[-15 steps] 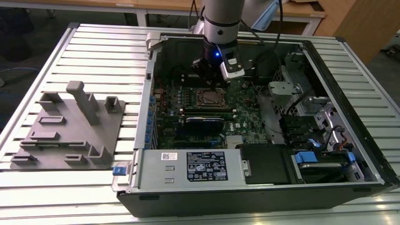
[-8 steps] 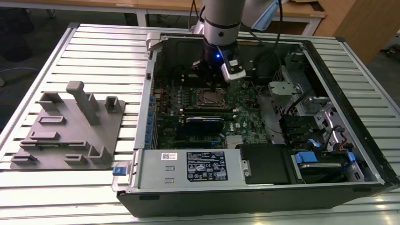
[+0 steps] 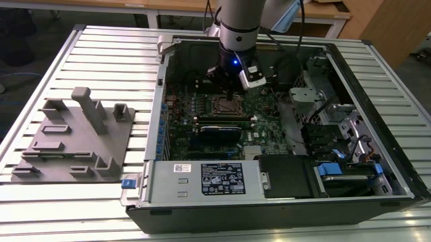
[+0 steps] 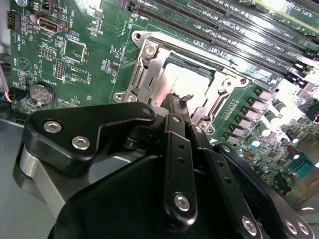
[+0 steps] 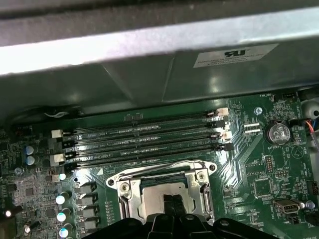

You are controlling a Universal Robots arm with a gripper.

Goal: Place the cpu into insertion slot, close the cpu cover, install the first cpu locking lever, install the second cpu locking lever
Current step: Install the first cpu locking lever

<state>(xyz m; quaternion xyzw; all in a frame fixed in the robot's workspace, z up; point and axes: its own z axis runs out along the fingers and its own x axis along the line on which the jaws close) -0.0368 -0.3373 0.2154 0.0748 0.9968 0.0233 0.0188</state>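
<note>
The gripper (image 3: 232, 96) reaches down into an open computer case (image 3: 377, 151) and hangs right over the insertion slot (image 5: 159, 175), far back on the green board (image 3: 256, 126). In both wrist views its two black tips look pressed together, with nothing seen between them. They sit on or just above the cpu (image 5: 152, 199); I cannot tell if they touch it.

The cpu lies flat inside the insertion slot, shiny grey side up. The cpu cover (image 5: 128, 198) seems to lie down around it like a frame. The gripper's black body hides the near part of the slot, so I cannot tell how the locking levers sit.

A white label (image 3: 222, 185) with black print is on the grey box at the near side of the case. Another white label (image 5: 234, 55) is on the case wall beyond the long black memory slots (image 5: 144, 139). The board has tiny white letters, too small to make out. A round battery (image 5: 278, 133) sits on the board near the slot.

At the exterior view's left, a grey holder tray (image 3: 74, 146) lies on the ribbed table (image 3: 101, 50).
</note>
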